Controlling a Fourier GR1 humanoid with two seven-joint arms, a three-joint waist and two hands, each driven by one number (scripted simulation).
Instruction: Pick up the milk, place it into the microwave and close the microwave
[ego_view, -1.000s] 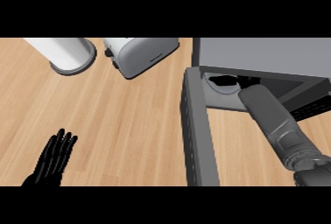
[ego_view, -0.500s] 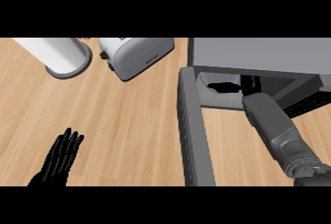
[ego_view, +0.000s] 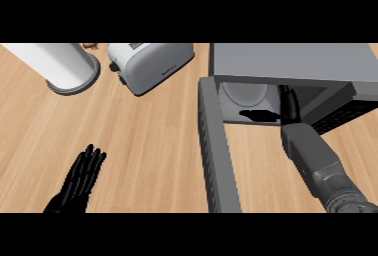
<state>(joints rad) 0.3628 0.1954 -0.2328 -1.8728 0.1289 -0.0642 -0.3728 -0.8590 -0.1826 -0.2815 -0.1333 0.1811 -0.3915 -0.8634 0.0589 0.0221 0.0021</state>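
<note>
- Reaching into the microwave, the right hand has straight fingers and the thumb spread to the left. It is parted and clamped on nothing visible.
- Likely the turntable: a pale rounded shape inside the cavity, just left of the fingers.
- Judgement: the placing looks done, and the hand is open to let go and back out.
- The door hangs wide open to the left of the right forearm. It needs shutting next, once the arm is clear.
- The left hand rests open at lower left over the counter, out of the way.
- The toaster and a white roll sit at back left, well apart.
</note>
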